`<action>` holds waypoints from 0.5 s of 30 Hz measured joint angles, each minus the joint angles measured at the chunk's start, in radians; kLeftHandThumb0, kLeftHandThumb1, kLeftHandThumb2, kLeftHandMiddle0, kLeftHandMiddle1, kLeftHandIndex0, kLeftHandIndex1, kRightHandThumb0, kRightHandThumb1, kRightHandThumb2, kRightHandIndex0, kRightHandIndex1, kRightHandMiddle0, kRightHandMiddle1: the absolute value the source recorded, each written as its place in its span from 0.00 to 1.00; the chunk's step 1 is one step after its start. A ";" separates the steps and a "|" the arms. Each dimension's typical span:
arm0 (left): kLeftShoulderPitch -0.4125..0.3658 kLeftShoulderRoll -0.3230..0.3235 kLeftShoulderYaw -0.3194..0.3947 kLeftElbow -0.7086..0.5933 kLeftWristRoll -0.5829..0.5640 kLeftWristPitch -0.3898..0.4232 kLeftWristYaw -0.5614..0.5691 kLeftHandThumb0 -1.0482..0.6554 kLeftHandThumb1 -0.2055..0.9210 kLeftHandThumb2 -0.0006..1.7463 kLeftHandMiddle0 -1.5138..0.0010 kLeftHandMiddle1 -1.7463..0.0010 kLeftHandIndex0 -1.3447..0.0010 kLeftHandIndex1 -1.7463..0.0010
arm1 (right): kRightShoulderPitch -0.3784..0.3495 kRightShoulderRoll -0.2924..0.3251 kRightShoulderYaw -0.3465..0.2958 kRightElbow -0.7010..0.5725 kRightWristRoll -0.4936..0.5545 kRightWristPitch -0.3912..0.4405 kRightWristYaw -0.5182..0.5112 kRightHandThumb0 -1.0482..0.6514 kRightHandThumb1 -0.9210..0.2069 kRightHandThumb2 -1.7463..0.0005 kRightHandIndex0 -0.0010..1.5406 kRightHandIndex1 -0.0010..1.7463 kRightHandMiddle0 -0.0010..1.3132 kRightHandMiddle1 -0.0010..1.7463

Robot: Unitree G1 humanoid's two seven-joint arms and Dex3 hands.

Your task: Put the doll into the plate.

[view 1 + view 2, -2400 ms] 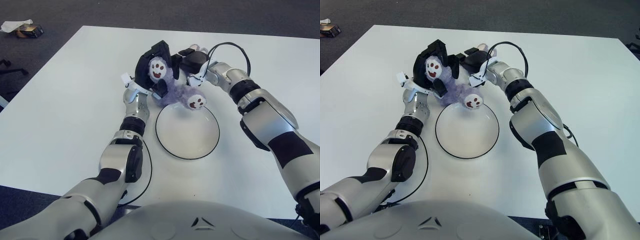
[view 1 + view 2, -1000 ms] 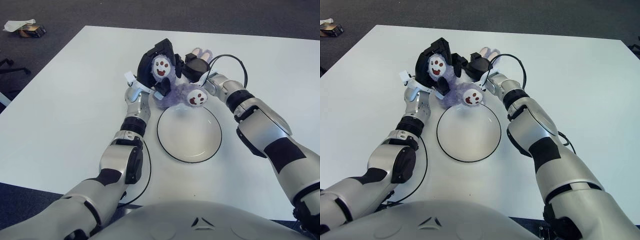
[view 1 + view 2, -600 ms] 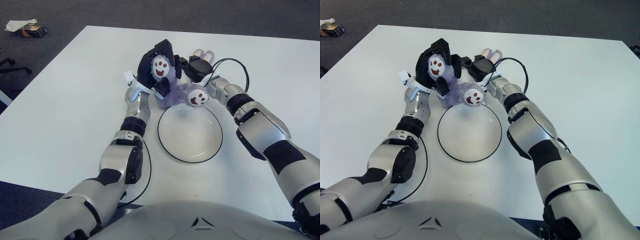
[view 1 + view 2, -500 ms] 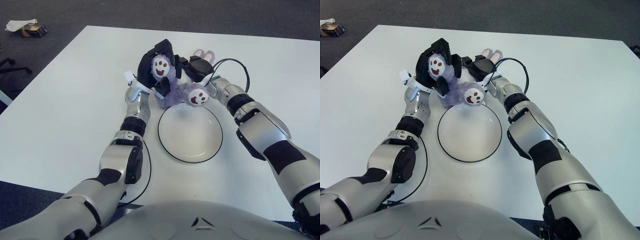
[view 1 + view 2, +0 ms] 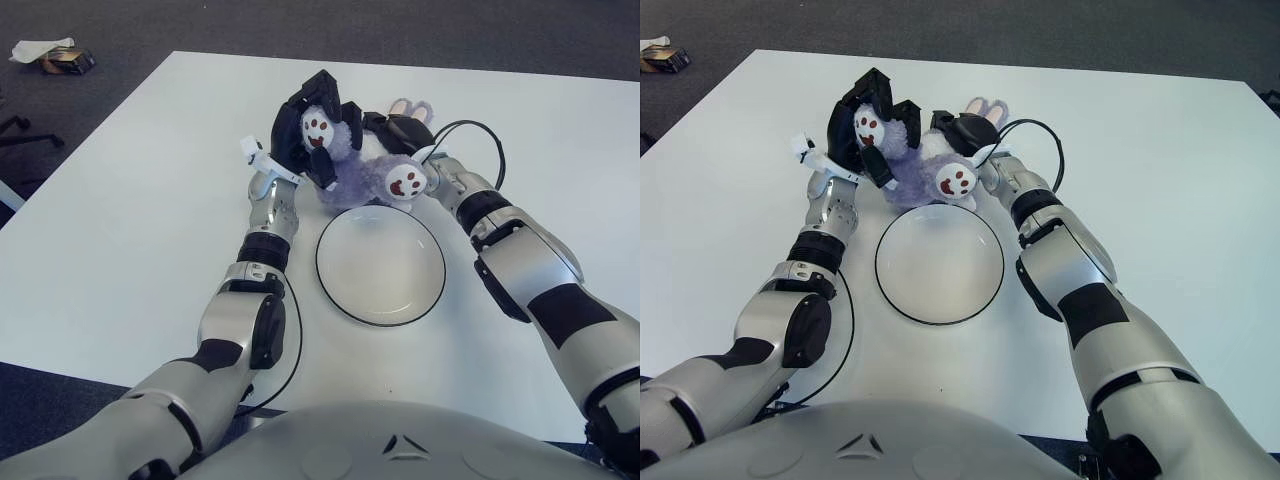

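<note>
A purple plush doll (image 5: 358,172) with white paw soles lies on the white table just beyond the far rim of the plate (image 5: 380,263), a white dish with a dark rim. My left hand (image 5: 305,140) is curled around one of the doll's feet, holding it up. My right hand (image 5: 402,133) grips the doll's body from the far side, by the other foot (image 5: 406,181). The doll's ears (image 5: 409,105) poke out behind the right hand. The plate holds nothing.
The white table (image 5: 120,230) spreads wide to the left and right. A black cable (image 5: 480,130) loops off my right wrist. Dark carpet lies beyond the table, with small debris (image 5: 50,55) at the far left.
My right hand has shifted the doll slightly away from me and to the right; its lower foot now sits just beyond the plate's far rim instead of over it.
</note>
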State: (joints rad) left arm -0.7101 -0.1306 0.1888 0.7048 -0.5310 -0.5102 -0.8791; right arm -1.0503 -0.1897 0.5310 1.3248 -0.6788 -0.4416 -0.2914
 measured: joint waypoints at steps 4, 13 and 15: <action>0.039 0.014 -0.010 -0.057 0.027 0.016 0.026 0.61 0.66 0.61 0.75 0.00 0.77 0.00 | 0.000 -0.001 -0.008 0.001 0.001 0.001 0.000 0.62 0.88 0.08 0.66 0.75 0.57 1.00; 0.129 0.026 -0.013 -0.177 0.096 -0.014 0.142 0.18 0.96 0.40 0.93 0.30 0.99 0.39 | 0.000 -0.056 -0.049 -0.021 0.029 -0.021 0.047 0.62 0.87 0.06 0.64 0.83 0.53 1.00; 0.142 0.026 -0.010 -0.197 0.108 -0.035 0.169 0.16 0.98 0.39 0.93 0.33 0.99 0.42 | 0.000 -0.060 -0.060 -0.021 0.036 -0.003 0.053 0.62 0.86 0.06 0.62 0.86 0.52 1.00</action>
State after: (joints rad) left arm -0.5681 -0.1044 0.1790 0.5076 -0.4228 -0.5454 -0.7099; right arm -1.0505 -0.2495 0.4709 1.3033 -0.6425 -0.4443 -0.2387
